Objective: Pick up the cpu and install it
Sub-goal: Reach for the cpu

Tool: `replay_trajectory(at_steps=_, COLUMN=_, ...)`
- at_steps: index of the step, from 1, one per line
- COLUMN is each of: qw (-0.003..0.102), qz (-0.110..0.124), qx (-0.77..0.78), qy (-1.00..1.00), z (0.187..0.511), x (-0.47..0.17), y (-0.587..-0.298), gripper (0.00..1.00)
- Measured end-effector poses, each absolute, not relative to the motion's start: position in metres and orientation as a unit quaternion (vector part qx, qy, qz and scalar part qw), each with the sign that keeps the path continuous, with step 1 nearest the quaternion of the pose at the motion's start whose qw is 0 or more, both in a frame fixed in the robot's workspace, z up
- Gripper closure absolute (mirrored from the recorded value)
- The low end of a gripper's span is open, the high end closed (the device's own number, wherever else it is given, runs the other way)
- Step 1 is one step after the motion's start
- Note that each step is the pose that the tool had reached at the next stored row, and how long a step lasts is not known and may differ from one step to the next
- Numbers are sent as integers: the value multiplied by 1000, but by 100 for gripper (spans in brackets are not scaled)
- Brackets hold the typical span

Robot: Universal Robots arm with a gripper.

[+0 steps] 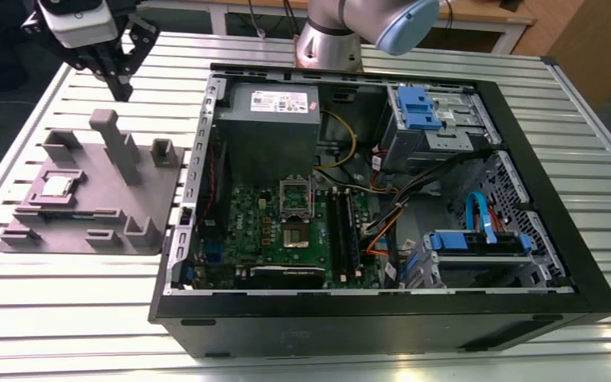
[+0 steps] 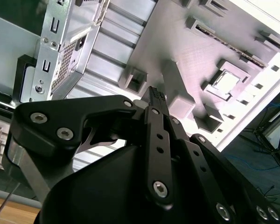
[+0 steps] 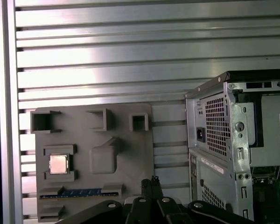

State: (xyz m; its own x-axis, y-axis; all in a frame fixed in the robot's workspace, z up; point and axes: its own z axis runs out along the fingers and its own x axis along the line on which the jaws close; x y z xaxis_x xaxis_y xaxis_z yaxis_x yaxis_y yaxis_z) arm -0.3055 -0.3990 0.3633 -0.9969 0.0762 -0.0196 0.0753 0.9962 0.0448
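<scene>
Your cpu (image 1: pixel 60 186) lies flat, silver top up, in a square pocket of the grey tray (image 1: pixel 91 208). That pocket is on the tray side away from the case (image 1: pixel 391 322). Nothing touches the chip. In the first wrist view you get the cpu (image 3: pixel 59 164) square-on, with raised lips of the tray (image 3: pixel 130 154) bracketing it on two sides. A memory stick (image 3: pixel 74 192) lies in a tray slot just beside that pocket. The tall post (image 1: pixel 114 147) stands up from the tray's middle, between the cpu pocket and the tray's case-side edge. Smaller hollow blocks line the tray's edges.

Your claw (image 1: pixel 123 92) hangs above the tray near the tall post, well apart from the cpu. Its black tips are pressed together with nothing between them, and they touch nothing. In both wrist views you see the fingers (image 3: pixel 152 183) meeting at a point over the tray.

The tray rests on the slatted metal bench (image 1: pixel 61 298). The case lies open on its side just beside the tray, on the exterior view's right. In the case half nearest the tray you have the green motherboard (image 1: pixel 274 239). A grey power supply (image 1: pixel 274 119) with a white label is also there. Blue drive brackets (image 1: pixel 417 107) sit in the half away from the tray, with orange and yellow cables between. The arm base (image 1: pixel 332 44) stands on the bench well apart from the tray, just beside the case.
</scene>
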Motion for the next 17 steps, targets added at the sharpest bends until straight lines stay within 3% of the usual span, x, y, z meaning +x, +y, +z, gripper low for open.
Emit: replay_trajectory(at_steps=17, qw=11, qz=22, qx=38, qy=999, z=363, x=-312, y=-399, gripper=89)
